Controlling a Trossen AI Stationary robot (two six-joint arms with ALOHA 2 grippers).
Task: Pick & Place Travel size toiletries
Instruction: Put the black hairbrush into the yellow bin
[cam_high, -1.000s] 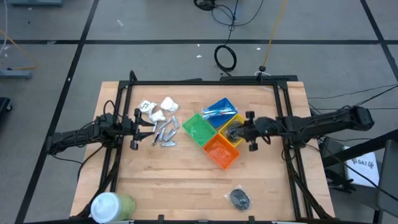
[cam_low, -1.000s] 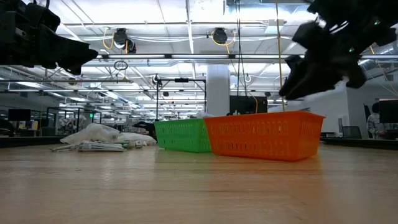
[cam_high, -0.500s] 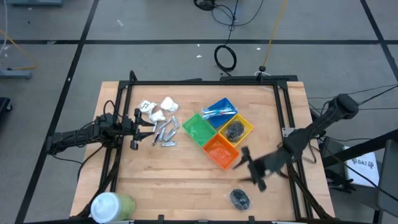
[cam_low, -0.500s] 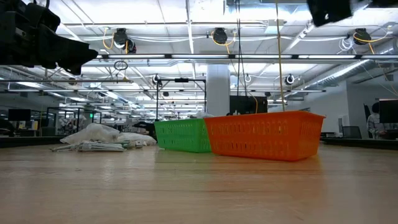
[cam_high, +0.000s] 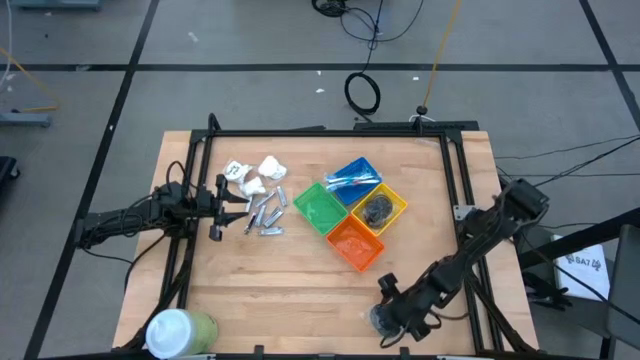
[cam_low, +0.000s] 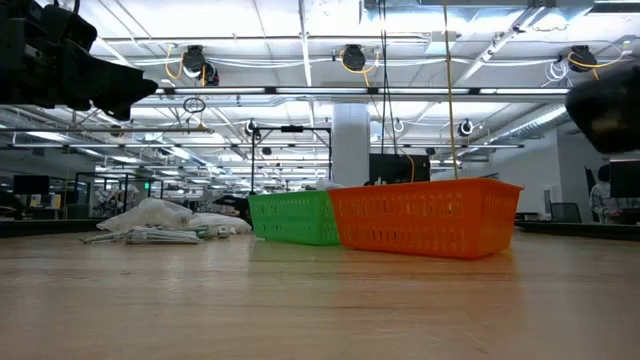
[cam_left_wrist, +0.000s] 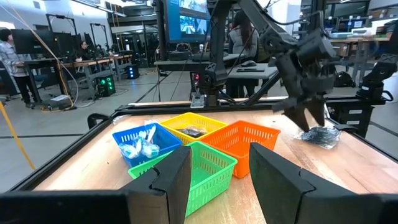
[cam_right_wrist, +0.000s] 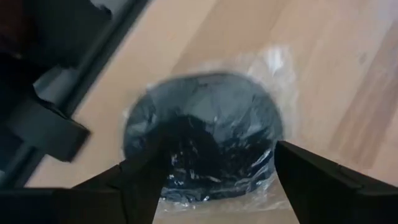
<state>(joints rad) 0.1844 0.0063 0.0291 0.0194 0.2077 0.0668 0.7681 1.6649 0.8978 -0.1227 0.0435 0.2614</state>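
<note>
The right gripper (cam_high: 384, 320) hangs low over the table's near edge with its fingers (cam_right_wrist: 146, 171) spread apart, and the dark grey wad (cam_right_wrist: 202, 140) in clear wrap lies on the wood directly between and just ahead of them; whether they touch it cannot be told. In the left wrist view the same wad (cam_left_wrist: 318, 135) sits under that gripper's tips. A second dark wad (cam_high: 376, 206) lies in the yellow bin (cam_high: 397, 199). The blue bin (cam_high: 353, 167) holds blue-and-white sticks (cam_high: 352, 179), too bunched to count. Green bin (cam_high: 318, 207) and orange bin (cam_high: 355, 244) complete the four bins. The left gripper (cam_high: 243, 202), fingers apart and holding nothing, waits beside the silver pieces (cam_high: 264, 214), roughly half a dozen, and three white packets (cam_high: 254, 174). One green-and-white cylinder (cam_high: 178, 331) stands at the near left corner.
</note>
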